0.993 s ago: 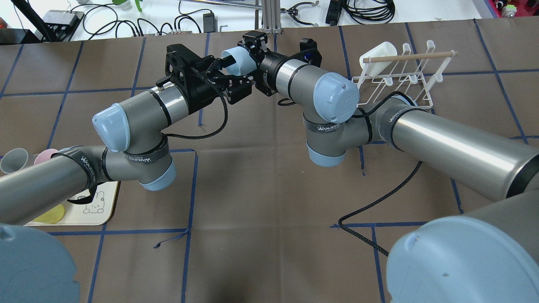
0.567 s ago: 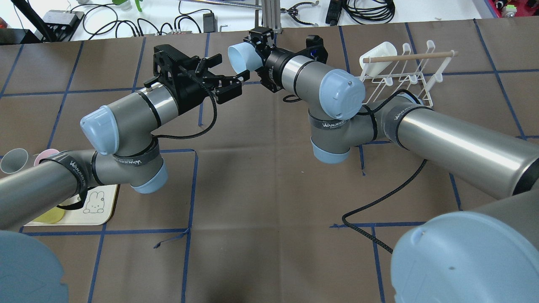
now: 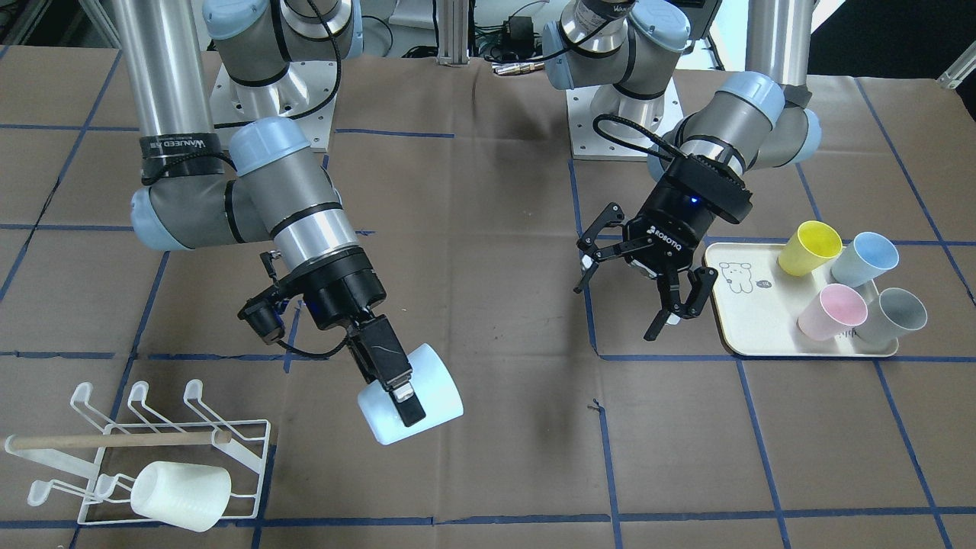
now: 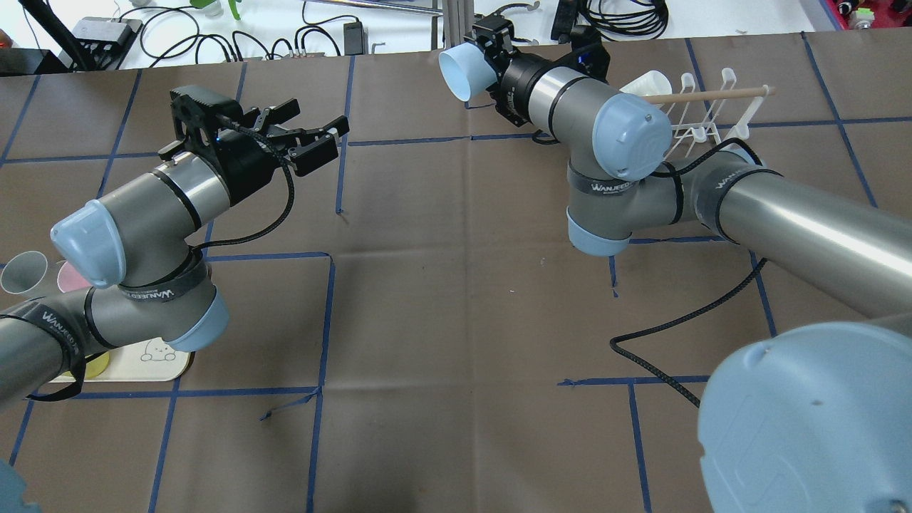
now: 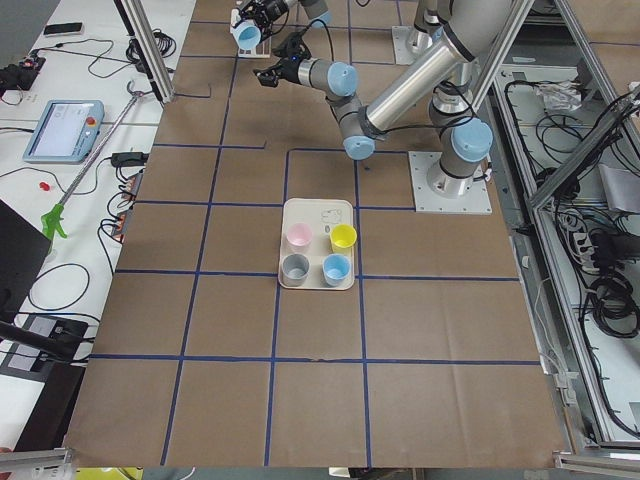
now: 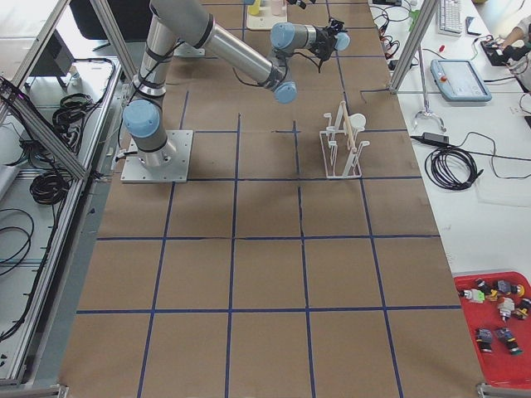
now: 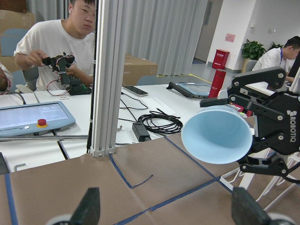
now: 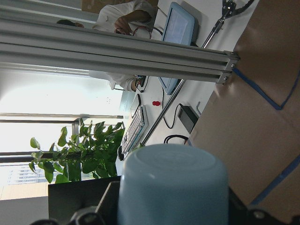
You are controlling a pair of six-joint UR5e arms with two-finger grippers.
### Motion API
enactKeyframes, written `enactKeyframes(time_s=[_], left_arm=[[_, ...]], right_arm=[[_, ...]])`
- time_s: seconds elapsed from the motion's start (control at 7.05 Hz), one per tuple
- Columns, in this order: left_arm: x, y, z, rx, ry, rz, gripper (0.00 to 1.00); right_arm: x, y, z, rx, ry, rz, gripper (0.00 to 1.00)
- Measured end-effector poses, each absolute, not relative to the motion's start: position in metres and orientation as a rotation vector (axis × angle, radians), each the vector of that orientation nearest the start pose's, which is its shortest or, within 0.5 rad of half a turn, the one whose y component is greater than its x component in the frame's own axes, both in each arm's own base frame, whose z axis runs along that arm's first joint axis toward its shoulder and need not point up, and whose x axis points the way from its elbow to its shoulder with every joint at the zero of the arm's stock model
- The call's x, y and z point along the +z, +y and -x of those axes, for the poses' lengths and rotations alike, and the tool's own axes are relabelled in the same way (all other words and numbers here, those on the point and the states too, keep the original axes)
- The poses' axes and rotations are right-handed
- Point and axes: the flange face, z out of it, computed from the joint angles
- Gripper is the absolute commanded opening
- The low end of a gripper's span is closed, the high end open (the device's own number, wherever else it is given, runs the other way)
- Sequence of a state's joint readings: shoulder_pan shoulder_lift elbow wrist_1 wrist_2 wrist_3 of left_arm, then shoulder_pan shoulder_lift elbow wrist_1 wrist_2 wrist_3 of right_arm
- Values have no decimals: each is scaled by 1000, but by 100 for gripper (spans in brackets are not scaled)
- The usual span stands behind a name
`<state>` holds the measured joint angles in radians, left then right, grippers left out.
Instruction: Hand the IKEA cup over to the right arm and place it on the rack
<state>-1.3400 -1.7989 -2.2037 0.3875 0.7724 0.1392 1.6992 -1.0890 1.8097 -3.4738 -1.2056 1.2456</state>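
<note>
The IKEA cup is light blue and lies sideways in the air, with my right gripper shut on it. Overhead, the cup hangs near the table's far edge, its mouth facing left, held by the right gripper. My left gripper is open and empty, well to the cup's left. In the left wrist view the cup's mouth faces me. The right wrist view shows its base. The white wire rack with a wooden dowel stands beyond the right arm's elbow.
A white cup hangs on the rack's near corner. A cream tray beside the left gripper holds yellow, blue, pink and grey cups. A black cable hangs from the right arm above the brown mat. A person sits beyond the table's far edge.
The left gripper has drawn back to the left, open, away from the cup. The right gripper has carried the cup to the right and toward the table's far edge.
</note>
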Motion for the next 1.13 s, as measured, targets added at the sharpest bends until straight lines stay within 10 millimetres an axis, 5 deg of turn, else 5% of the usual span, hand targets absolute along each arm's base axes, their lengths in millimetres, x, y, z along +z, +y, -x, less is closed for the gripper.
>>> enactKeyframes(time_s=[0.43, 0.71, 1.13], left_arm=[[388, -547, 88, -1625, 3111, -375, 99], [427, -583, 116, -1169, 3190, -216, 99], [476, -575, 142, -429, 3196, -65, 99]], right_arm=[[356, -603, -180, -1265, 2113, -404, 46], [357, -617, -123, -1516, 2288, -103, 46], [358, -630, -14, -1740, 2476, 106, 43]])
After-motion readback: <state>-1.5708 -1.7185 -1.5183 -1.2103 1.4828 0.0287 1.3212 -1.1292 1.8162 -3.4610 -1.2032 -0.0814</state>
